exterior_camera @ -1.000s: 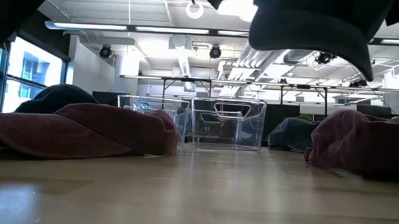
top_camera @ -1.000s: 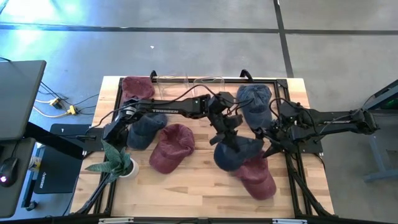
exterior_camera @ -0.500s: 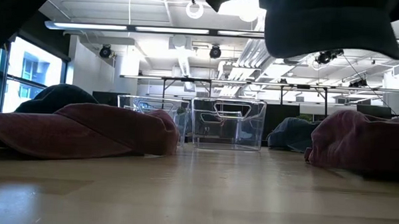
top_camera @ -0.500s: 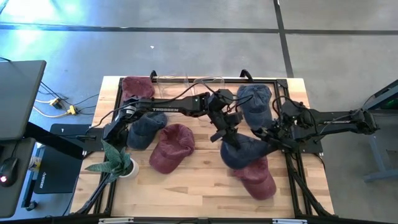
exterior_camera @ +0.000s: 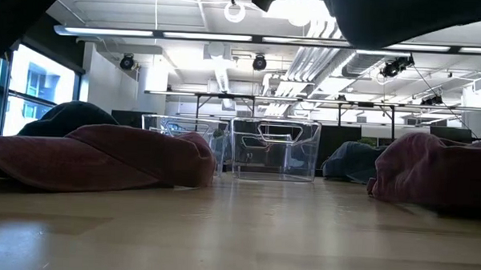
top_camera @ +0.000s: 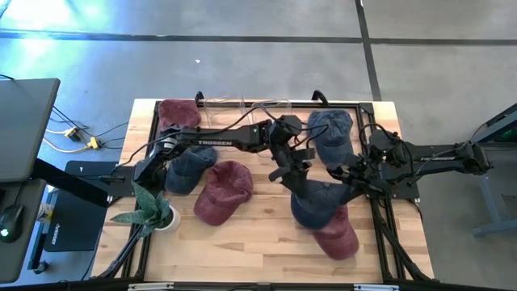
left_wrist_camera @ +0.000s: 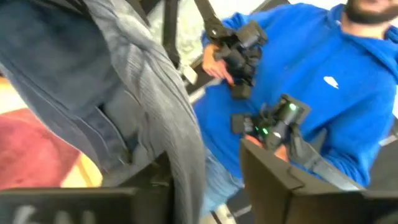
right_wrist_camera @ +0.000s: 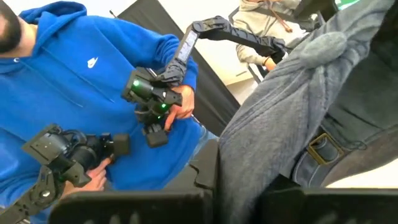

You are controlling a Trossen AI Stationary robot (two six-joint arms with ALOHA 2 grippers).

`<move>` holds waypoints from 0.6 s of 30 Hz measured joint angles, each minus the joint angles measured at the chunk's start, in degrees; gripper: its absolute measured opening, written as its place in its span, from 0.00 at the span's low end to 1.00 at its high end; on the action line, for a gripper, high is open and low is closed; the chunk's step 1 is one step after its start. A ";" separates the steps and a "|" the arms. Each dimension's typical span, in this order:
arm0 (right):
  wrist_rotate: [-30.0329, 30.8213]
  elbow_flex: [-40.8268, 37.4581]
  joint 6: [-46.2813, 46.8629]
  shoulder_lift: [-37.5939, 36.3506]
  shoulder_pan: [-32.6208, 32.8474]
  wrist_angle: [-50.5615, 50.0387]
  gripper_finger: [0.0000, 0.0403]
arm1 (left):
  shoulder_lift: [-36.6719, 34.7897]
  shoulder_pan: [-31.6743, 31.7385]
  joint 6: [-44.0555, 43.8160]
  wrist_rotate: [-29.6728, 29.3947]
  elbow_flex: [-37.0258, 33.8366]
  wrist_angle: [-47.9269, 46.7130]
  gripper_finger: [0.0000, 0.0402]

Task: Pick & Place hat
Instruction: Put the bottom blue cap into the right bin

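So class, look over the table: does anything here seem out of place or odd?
Yes. One blue hat hangs in the air, bunched between the left tool and the right tool, above a red hat. The other hats lie scattered flat on the table, none in the clear bins.

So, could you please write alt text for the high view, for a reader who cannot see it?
Two dark arms meet over a wooden table, holding a blue hat between the left gripper and right gripper. Blue and maroon hats lie around it, and a small plant stands at the left edge.
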 joint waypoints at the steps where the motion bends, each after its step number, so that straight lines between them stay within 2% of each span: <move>1: -0.04 0.00 0.00 -0.01 0.00 0.00 0.04 | 0.00 0.00 0.57 1.16 -0.02 0.00 0.40; 4: -0.46 0.00 -0.11 0.00 -0.02 -0.02 0.02 | 0.00 -0.04 3.65 3.12 -0.02 0.04 0.44; 8: -1.73 0.00 -0.16 0.00 0.00 -0.02 0.02 | 0.00 -0.10 5.70 3.58 -0.02 0.00 0.40; 11: -1.70 0.00 -0.26 0.00 0.00 -0.02 0.05 | 0.00 -0.02 6.52 3.65 -0.02 -0.01 0.30; 16: -1.31 0.00 -0.25 0.00 0.00 -0.02 0.09 | 0.00 0.04 6.93 3.51 -0.02 -0.02 0.05; 18: -0.96 0.00 0.23 -0.02 0.00 -0.02 0.10 | 0.00 0.05 6.77 3.42 -0.01 -0.04 0.02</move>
